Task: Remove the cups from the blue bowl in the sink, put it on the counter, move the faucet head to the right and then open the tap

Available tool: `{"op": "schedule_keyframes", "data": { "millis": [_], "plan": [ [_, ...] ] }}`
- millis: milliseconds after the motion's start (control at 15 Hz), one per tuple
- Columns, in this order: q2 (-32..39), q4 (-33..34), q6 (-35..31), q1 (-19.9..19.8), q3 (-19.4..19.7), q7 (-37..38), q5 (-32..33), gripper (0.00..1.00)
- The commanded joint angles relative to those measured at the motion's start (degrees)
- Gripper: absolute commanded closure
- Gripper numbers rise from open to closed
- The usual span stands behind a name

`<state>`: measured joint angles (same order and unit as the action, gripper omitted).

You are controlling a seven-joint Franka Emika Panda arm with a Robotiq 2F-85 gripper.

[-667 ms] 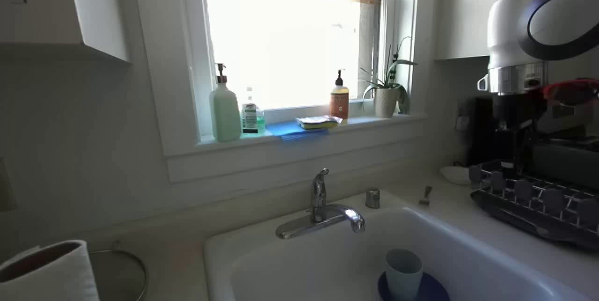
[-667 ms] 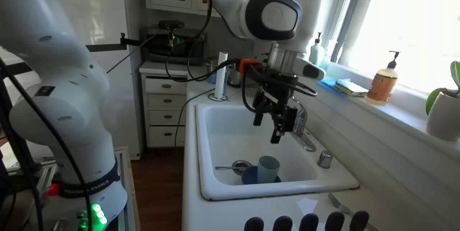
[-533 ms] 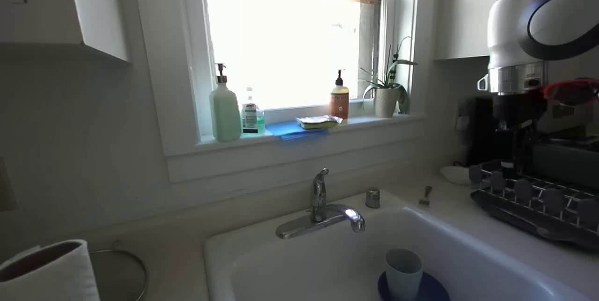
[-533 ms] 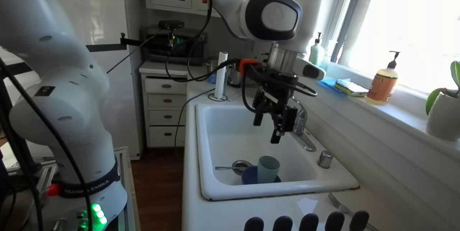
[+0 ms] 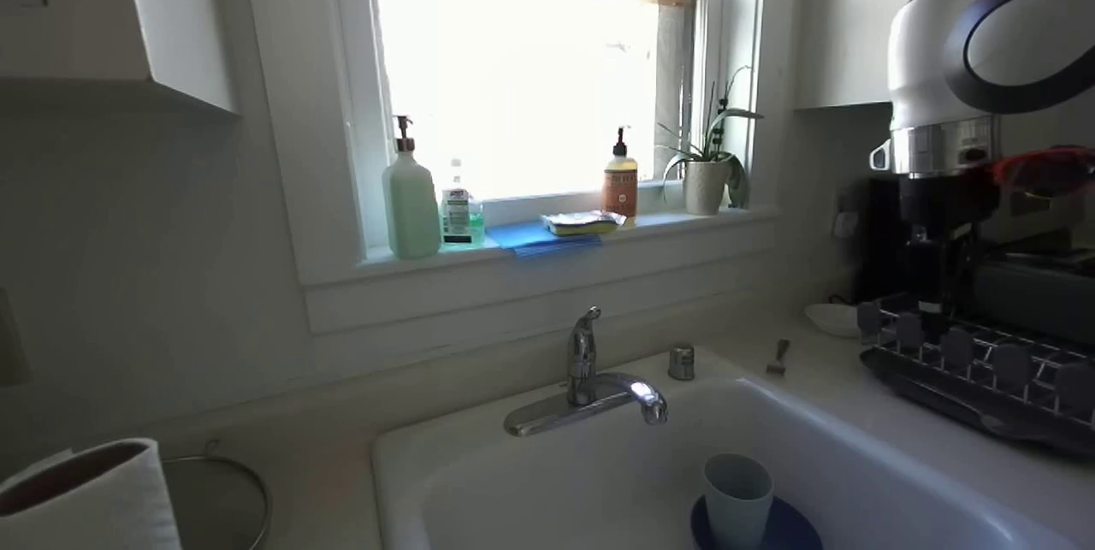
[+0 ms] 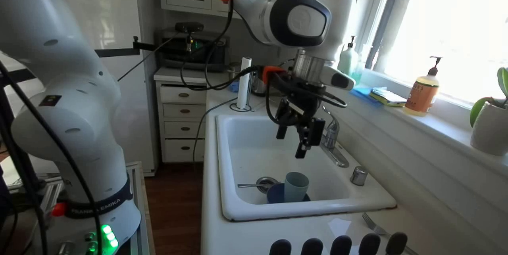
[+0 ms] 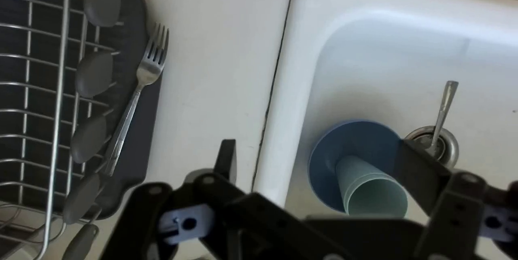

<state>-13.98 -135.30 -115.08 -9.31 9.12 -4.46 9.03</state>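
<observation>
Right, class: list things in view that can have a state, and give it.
Gripper: open, holding nothing.
Blue bowl: in the sink, not emptied.
Cup: in the bowl, mouth up.
Tap: no water seen flowing.
Utensil: one end at the drain.
Fork: lying down.
Drawers: look shut.
Base lights: lit green.
Orange soap bottle: upright.
Window: open or shut, cannot tell.
</observation>
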Motion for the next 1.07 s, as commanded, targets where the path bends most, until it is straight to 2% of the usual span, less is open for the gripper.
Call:
{"op": "schedule_keyframes", "data": {
  "millis": [0,333,400,1000],
  "plan": [
    [1.13,-3.86,-1.24,3.3,-2.14,-0.04,-4.31,0.0],
    [4.27,-7.78,-10.41,7.75,-6.08,4.71,-12.15,0.0],
    [2.89,-6.76,-7.6,6.76,-5.55,3.38,-9.56,0.0],
    [3.46,-6.87,-8.09,6.8,-5.68,3.67,-9.73,0.0]
  ]
}}
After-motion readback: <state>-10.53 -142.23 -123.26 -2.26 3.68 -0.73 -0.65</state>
